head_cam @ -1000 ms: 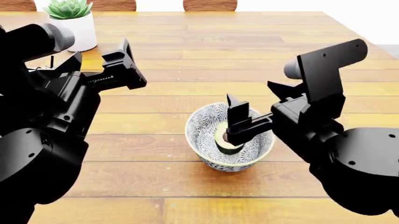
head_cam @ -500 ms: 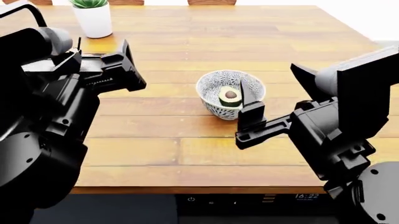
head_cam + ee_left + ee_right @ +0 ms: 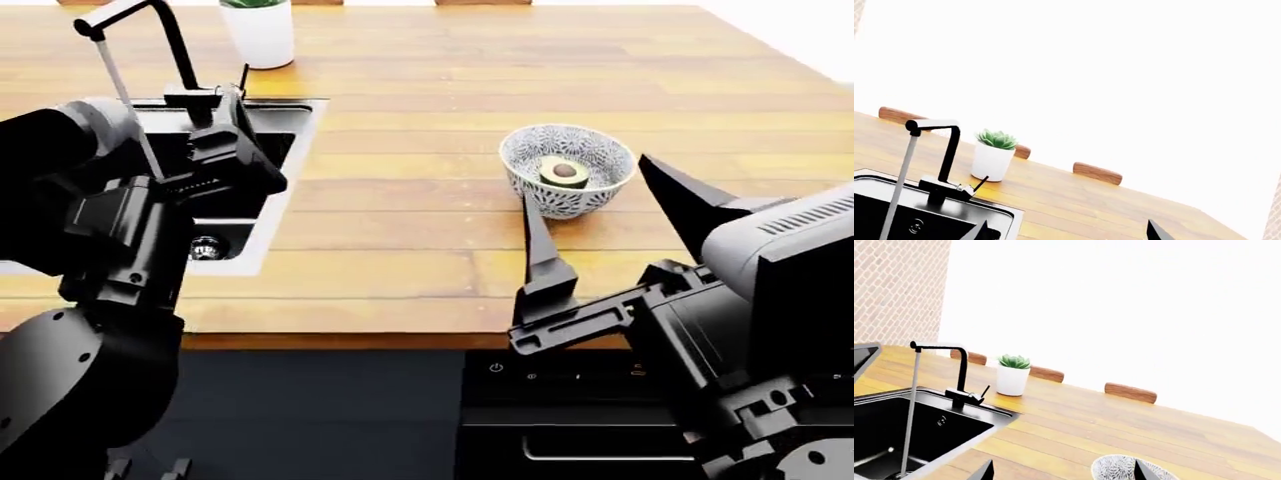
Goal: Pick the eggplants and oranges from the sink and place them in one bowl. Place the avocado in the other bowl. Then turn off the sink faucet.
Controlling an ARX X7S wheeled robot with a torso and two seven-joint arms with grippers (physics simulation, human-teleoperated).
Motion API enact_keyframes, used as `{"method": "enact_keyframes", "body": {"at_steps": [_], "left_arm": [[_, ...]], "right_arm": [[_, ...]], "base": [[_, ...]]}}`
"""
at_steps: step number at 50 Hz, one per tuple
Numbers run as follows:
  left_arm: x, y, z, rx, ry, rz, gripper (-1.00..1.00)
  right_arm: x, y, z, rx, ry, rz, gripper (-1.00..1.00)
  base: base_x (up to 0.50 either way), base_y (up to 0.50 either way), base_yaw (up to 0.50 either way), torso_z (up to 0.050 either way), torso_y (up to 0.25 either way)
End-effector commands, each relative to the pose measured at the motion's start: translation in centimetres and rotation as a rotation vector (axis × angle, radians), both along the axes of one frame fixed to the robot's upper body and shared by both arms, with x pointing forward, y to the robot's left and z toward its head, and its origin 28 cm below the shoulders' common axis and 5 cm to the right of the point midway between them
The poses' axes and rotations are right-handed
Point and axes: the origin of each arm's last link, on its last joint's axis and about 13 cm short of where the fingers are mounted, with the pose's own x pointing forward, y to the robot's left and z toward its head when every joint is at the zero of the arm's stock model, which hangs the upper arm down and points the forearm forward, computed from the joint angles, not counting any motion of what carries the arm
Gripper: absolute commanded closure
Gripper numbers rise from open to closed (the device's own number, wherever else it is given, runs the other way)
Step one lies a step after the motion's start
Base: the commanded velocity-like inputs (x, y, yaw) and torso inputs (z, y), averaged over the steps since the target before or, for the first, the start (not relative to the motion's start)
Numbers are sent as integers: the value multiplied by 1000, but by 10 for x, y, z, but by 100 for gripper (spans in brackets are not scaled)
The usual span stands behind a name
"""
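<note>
One avocado (image 3: 565,172) in patterned bowl (image 3: 534,152), faucet (image 3: 140,40) running

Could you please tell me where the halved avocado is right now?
In the head view, the halved green avocado lies inside the small grey-patterned bowl on the wooden counter, right of the sink.

The robot's body is mostly matte black plastic. The bulky black left arm (image 3: 107,260) has round joint housings with small screws and one grey cylindrical cap near its top. The black blocky right arm (image 3: 747,340) shows a ribbed grey panel and small screws. Both ends carry thin, pointed black jaws.
</note>
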Motion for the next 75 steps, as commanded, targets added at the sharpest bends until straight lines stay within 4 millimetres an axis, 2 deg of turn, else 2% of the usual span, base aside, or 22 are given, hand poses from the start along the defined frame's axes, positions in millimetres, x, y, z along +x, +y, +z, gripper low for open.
{"method": "enact_keyframes", "body": {"at_steps": [1,15,25,37,61,66,75], "left_arm": [[7,0,-4,-22,-94,53,-100],[1,3,-2,5,-163,33,-100],[5,2,-4,49,-188,18,-100],[9,2,-6,45,-117,-14,-100],[9,-1,-8,52,-107,-25,-100],[12,-2,-12,9,-5,-48,-100],[17,-11,-19,17,40,-67,-100]], "right_arm": [[10,-8,-13,45,-15,-25,-100],[17,-8,-17,52,0,-52,-100],[19,-6,-17,27,-10,-52,-100],[18,-7,-15,54,-27,-43,-100],[19,-7,-17,58,-23,-36,-100],[19,-8,-17,83,-23,-25,-100],[26,-11,-21,130,6,-4,-100]], "base": [[0,0,0,0,0],[22,400,0,0,0],[59,500,0,0,0],[80,500,0,0,0],[80,500,0,0,0],[97,500,0,0,0],[21,38,0,0,0]]}}
